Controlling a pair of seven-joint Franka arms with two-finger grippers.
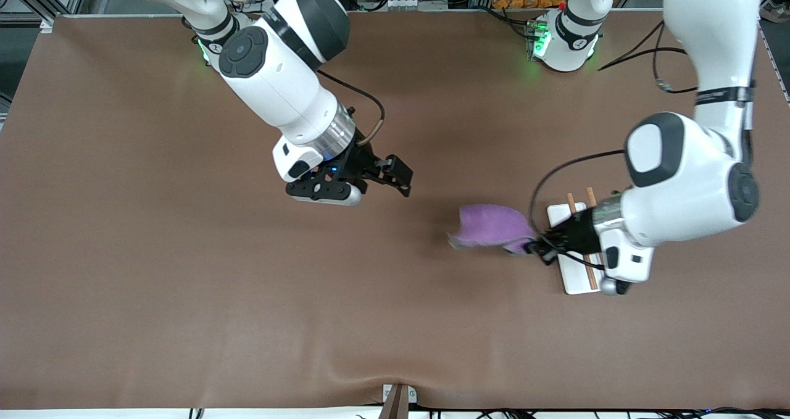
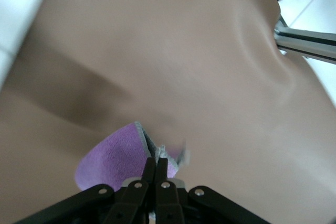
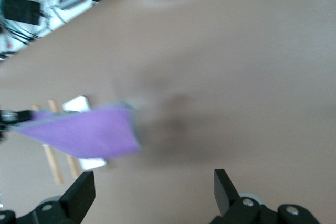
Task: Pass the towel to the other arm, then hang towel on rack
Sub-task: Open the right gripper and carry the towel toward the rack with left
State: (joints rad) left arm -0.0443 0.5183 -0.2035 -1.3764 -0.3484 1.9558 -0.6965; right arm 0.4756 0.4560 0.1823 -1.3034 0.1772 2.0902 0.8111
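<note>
The purple towel hangs in the air, pinched at one corner by my left gripper, which is shut on it beside and partly over the rack. The rack is a white base plate with two brown rods, toward the left arm's end of the table. In the left wrist view the fingers clamp the towel. My right gripper is open and holds nothing, above the bare middle of the table. Its wrist view shows its gripper, the towel and the rack farther off.
A brown cover spans the whole table. A small bracket sits at the table edge nearest the front camera. Cables lie near the left arm's base. A metal frame bar borders the table.
</note>
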